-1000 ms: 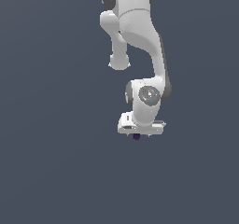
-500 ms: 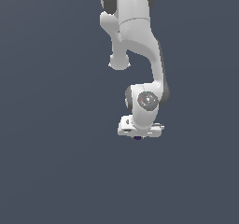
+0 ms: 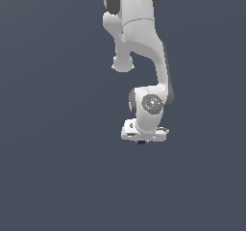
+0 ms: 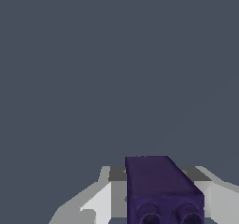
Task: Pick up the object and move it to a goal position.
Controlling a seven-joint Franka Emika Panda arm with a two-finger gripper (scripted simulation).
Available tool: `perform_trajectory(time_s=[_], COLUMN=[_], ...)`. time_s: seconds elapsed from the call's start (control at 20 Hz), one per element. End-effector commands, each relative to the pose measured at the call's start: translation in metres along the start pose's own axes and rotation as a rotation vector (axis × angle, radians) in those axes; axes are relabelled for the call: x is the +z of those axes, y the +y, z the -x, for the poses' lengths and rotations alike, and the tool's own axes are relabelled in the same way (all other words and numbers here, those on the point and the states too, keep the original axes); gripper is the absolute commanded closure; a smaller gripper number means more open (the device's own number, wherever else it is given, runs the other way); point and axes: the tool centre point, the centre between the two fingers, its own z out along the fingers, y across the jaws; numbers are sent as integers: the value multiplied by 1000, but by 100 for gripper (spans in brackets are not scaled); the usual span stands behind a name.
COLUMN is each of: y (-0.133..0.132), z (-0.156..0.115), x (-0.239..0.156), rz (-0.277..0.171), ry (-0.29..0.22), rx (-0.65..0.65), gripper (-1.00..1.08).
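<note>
Carry step: block in the jaws, goal not in sight.

Exterior view: white Panda arm (image 3: 144,42) reaches down; its white gripper (image 3: 143,138) points at the plain grey tabletop (image 3: 53,167), with the tiny dark purple, roughly cubic block (image 3: 141,142) just showing beneath it. Wrist view: the same purple block (image 4: 158,185) sits between the white fingers (image 4: 100,199), jaws narrow and clamped on it. No goal marker visible. Judged next: transport to the goal, keeping the grip firm.

Plain dark slate-grey backdrop (image 3: 53,129) w/ even light, no furniture visible.
</note>
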Motion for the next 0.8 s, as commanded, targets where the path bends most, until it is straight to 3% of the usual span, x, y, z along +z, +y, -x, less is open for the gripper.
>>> perform_trajectory(time_s=[0.0,0.4,0.75], y=[-1,-13,-39], z=[0,9,27], x=[-1,-24,-71], rz=[0,0,0], ry=[0,0,0], rx=[0,0,-1], gripper=[108,108,108])
